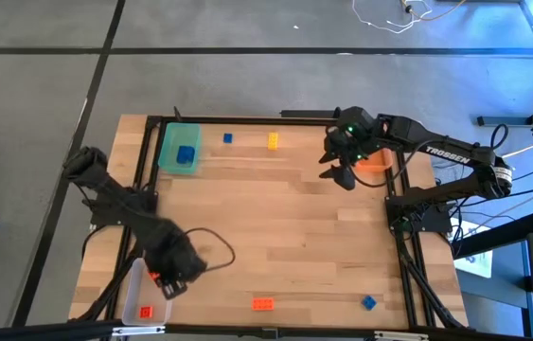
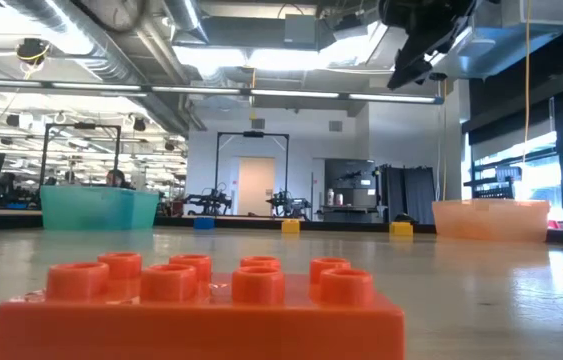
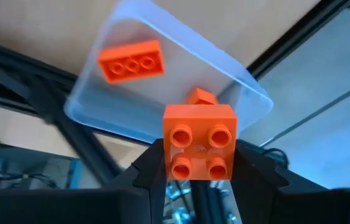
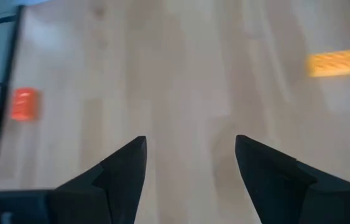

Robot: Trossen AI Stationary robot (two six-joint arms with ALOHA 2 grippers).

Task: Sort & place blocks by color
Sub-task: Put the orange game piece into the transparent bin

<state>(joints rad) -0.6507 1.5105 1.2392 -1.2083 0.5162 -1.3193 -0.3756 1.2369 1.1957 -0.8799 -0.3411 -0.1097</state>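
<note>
closest to the low camera sits a red-orange brick [image 2: 201, 305], studs up on the wooden table [image 1: 285, 237], near its front edge. the left gripper [image 3: 199, 165] pinches a square red-orange four-stud block [image 3: 199, 140] between its fingers and hovers over the clear tray [image 3: 100, 102] at the table's front left corner, where a longer red-orange block [image 3: 130, 60] already lies; another piece seems to sit behind the held block, though it is mostly hidden. the right gripper [image 4: 190, 168] hangs with jaws spread and empty near the orange tray [image 1: 376, 163] at the back right. a yellow block [image 1: 273, 141] and a blue one [image 1: 227, 138] wait along the back, by the green tray [image 1: 179, 150]. the risk now, as i judge it: the held block hangs close to the tray's rim, so a release here could bounce it off the wall and onto the table.
</note>
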